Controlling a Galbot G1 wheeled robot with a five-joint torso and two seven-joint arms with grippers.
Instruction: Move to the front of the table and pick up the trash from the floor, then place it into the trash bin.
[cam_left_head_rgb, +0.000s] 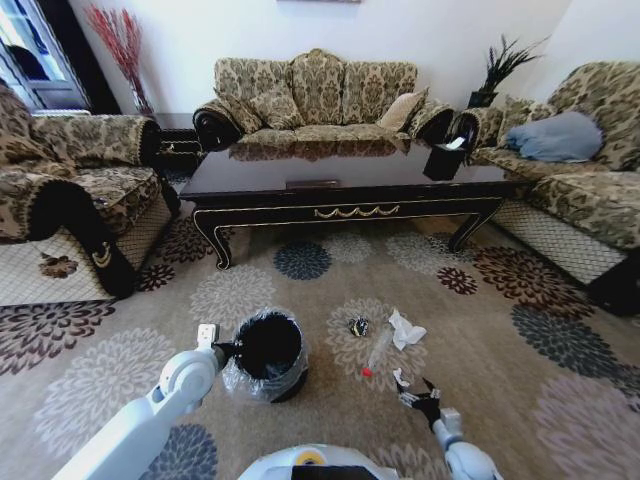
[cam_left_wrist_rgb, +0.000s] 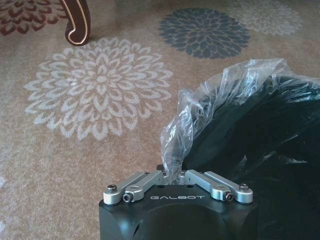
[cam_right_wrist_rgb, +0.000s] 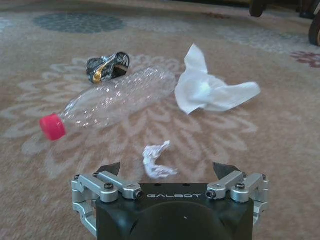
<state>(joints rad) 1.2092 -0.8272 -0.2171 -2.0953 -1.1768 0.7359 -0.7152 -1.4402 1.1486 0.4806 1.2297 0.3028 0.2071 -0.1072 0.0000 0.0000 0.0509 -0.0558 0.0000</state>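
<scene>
I'm parked in front of the table (cam_left_head_rgb: 340, 185), with the bin (cam_left_head_rgb: 266, 352) on the carpet (cam_left_head_rgb: 520, 400) between me and it. My left gripper (cam_left_wrist_rgb: 172, 176) is at the bin's rim, jaws clenched on a fold of the clear liner (cam_left_wrist_rgb: 210, 105) that stands up from the edge. The trash lies just to the right of the bin: a dark wrapper (cam_right_wrist_rgb: 107, 66) nearest the table, a clear bottle (cam_right_wrist_rgb: 115, 97) with its red cap (cam_right_wrist_rgb: 52, 126) pointing back toward me, a white tissue (cam_right_wrist_rgb: 210, 90) beside the bottle on the side away from the bin, and a small white scrap (cam_right_wrist_rgb: 156, 161) closest to me. My right gripper (cam_right_wrist_rgb: 170, 172) hangs low over that scrap, jaws released and spread wide, holding nothing
</scene>
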